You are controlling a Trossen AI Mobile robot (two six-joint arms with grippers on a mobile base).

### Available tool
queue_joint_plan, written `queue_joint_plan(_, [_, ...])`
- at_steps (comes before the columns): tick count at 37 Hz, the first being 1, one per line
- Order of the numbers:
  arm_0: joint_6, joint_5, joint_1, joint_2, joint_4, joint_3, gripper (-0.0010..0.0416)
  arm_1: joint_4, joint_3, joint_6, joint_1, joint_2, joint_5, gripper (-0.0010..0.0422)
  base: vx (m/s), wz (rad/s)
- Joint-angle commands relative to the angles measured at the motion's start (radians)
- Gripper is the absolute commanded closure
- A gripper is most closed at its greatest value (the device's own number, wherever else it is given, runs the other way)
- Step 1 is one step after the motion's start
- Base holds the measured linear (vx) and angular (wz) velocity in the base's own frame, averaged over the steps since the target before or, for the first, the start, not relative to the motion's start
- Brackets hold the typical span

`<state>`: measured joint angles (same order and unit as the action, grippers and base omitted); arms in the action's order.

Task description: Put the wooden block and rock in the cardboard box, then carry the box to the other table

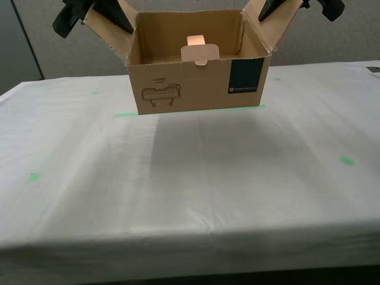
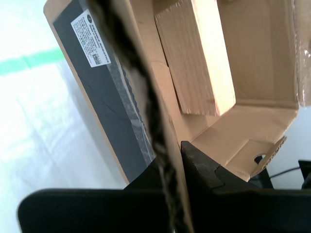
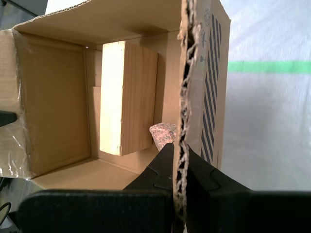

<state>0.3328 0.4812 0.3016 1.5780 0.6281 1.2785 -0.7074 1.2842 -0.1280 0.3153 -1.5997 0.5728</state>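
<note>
While held by both flaps, cardboard box (image 1: 196,80) faces camera; wooden block (image 3: 127,97) inside

Both arms raised, at 10 and 2 o'clock in exterior view. My first gripper (image 3: 179,167) and my second gripper (image 2: 167,162) each clamped on a flap edge.

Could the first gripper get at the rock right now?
Probably not. My first gripper is shut on the cardboard box flap, with the rock just inside that wall beside the wooden block. It would have to release first.
</note>
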Motion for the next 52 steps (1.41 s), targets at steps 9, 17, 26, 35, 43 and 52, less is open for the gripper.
queue_joint_plan(9, [-0.004,0.014,0.001,0.007,-0.050,0.002,0.0406,0.122,-0.024,-0.093,-0.002,-0.018,0.015,0.0413,0.055,0.018])
queue_joint_plan(17, [-0.004,0.015,0.000,0.066,-0.081,0.002,0.0406,0.145,0.017,-0.127,-0.001,-0.128,0.048,0.0413,-0.013,-0.009])
queue_joint_plan(26, [-0.019,-0.010,0.000,0.103,-0.142,0.003,0.0407,0.211,0.019,-0.120,-0.008,-0.164,0.036,0.0413,-0.005,-0.007])
queue_joint_plan(35, [-0.017,-0.032,0.000,0.103,-0.161,0.019,0.0407,0.237,0.025,-0.119,-0.023,-0.164,0.037,0.0413,0.000,0.000])
queue_joint_plan(43, [-0.017,-0.035,0.001,0.136,-0.167,0.020,0.0407,0.237,0.027,-0.120,-0.022,-0.189,0.042,0.0413,0.000,0.000])
queue_joint_plan(52, [-0.023,-0.045,0.001,0.197,-0.237,0.016,0.0406,0.270,0.027,-0.113,-0.021,-0.263,0.040,0.0413,0.000,0.000])
